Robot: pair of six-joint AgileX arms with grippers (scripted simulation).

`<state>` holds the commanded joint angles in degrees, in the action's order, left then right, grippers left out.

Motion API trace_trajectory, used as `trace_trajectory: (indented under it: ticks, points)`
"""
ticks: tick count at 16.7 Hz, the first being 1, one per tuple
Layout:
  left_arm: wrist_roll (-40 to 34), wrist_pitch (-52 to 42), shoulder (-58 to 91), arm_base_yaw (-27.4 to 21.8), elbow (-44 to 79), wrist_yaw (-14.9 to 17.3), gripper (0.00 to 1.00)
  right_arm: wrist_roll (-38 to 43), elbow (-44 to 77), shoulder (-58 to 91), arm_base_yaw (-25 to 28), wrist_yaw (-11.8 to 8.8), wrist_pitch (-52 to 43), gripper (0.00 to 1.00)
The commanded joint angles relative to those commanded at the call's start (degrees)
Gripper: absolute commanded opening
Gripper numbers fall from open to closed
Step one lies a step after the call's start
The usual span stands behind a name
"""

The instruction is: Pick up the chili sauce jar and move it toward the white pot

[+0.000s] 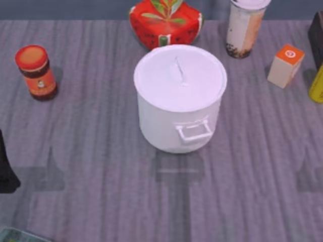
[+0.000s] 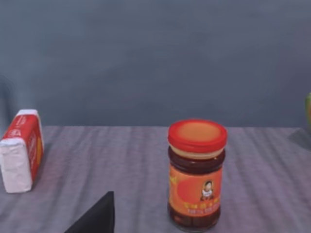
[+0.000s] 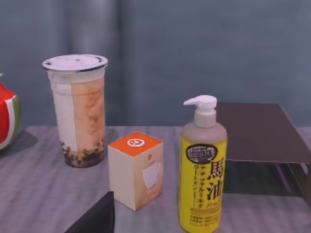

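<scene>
The chili sauce jar (image 1: 35, 72) stands upright at the far left of the table, dark glass with a red-orange lid and an orange label. The left wrist view shows the chili sauce jar (image 2: 197, 174) close ahead, with nothing touching it. The white pot (image 1: 179, 98) sits mid-table with its flat lid on and its side handle facing the near edge. My left gripper (image 1: 6, 171) is a dark shape at the left edge, nearer the front than the jar and apart from it. Only a dark corner of my right gripper (image 3: 97, 218) shows, in the right wrist view.
Behind the pot is a red box with green leaves (image 1: 164, 20). A tall cream cup (image 1: 245, 27), an orange-topped carton (image 1: 285, 65) and a yellow pump bottle (image 1: 318, 83) stand at the right. A red-and-white packet (image 2: 22, 150) lies beyond the jar's side.
</scene>
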<state>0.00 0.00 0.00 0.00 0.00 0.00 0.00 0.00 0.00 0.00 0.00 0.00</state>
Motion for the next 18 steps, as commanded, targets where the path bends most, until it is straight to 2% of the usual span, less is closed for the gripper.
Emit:
trace_trajectory:
  ticks: [4, 8, 12, 18]
  points:
    - [0.20, -1.01, 1.47, -0.12, 0.81, 0.18, 1.00, 0.00, 0.00, 0.00, 0.00, 0.00, 0.00, 1.00]
    - [1.50, -6.43, 10.23, -0.58, 7.64, 1.01, 1.00, 0.00, 0.00, 0.00, 0.00, 0.00, 0.00, 1.00]
    - [3.79, -14.67, 24.36, -0.89, 21.29, 1.89, 1.00, 0.00, 0.00, 0.00, 0.00, 0.00, 0.00, 1.00]
    - [8.51, -31.19, 52.49, -1.08, 50.23, 2.96, 1.00, 0.00, 0.00, 0.00, 0.00, 0.00, 0.00, 1.00]
